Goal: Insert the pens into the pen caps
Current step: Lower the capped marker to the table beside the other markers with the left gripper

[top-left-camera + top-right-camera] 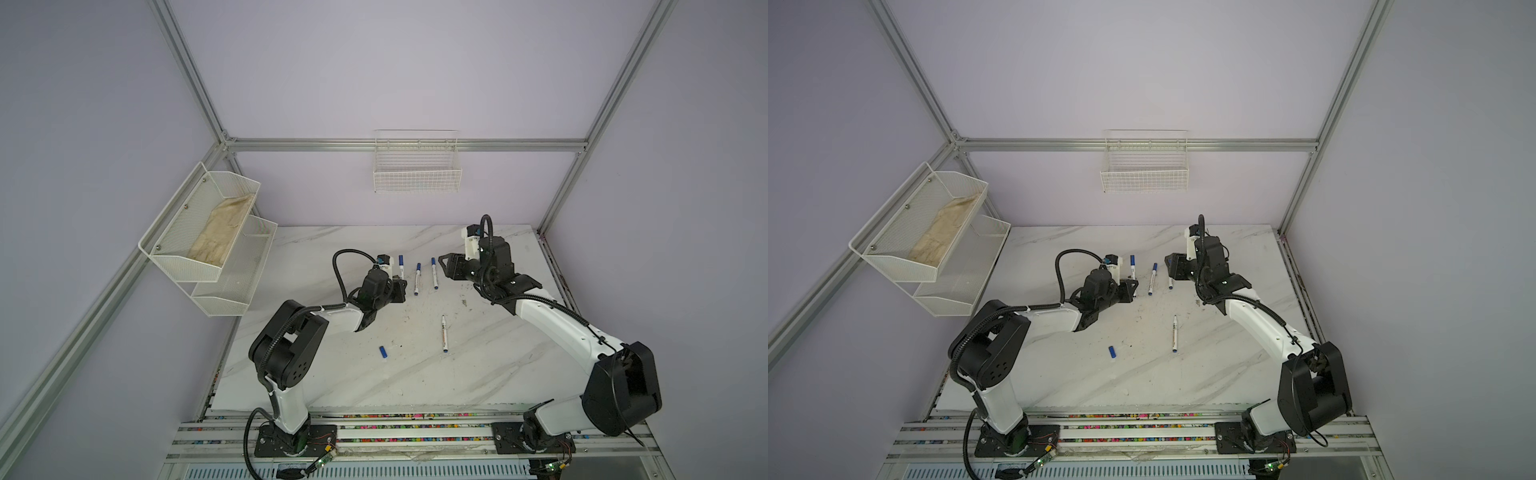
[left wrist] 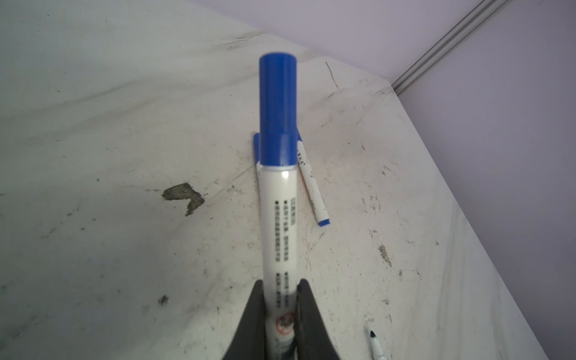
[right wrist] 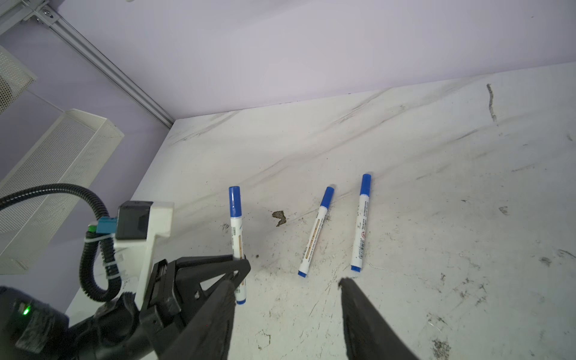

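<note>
Left claw (image 2: 279,288) clamped low on pen A (image 2: 278,218), its cap (image 2: 277,109) seated, held above counter (image 1: 478,374) | right claw (image 3: 286,282) part-open, empty (near pen A, not touching) | pen B (image 3: 314,233) and pen C (image 3: 361,224) lie capped at back | step: third capping judged done | next: lay pen A down, then fetch bare pen (image 1: 444,333) and loose cap (image 1: 383,351)

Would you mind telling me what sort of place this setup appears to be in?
Most likely a robotics lab test cell: a left arm and right arm bolted to a slotted rail, aluminium framing with plain panels around a scuffed table, and marker pens as props.
</note>
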`<state>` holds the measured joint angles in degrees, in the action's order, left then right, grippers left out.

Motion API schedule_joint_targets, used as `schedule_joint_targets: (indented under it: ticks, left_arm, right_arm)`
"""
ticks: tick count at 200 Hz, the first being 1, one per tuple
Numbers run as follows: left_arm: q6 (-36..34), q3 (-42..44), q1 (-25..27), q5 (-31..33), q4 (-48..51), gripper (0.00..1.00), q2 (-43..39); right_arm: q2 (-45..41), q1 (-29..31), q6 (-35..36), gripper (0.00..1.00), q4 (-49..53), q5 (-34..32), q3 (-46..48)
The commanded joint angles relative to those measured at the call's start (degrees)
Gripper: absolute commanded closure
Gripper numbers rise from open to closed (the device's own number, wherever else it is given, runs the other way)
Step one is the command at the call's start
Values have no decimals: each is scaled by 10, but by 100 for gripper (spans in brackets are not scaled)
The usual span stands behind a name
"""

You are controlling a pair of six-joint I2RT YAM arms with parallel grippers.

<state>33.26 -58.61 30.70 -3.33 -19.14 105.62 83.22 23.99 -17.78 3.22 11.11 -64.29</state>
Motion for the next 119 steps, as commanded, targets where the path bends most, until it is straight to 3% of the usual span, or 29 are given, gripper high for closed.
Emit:
schedule_joint_targets:
  ticks: [1, 65, 85, 119]
  left_arm:
    - [-31, -112, -8, -11, 118, 100, 19]
    - [-53, -228, -15, -33, 228, 100, 106]
    - [-50, -245, -15, -29, 230, 93, 125]
    - [-51, -273, -16, -27, 241, 89, 156]
  right_arm:
    - [11, -2, -13, 44, -2, -4, 0]
    - [15, -1, -14, 46, 2, -5, 8]
    - [16, -2, -13, 46, 3, -4, 9]
    - [19, -2, -12, 47, 5, -4, 7]
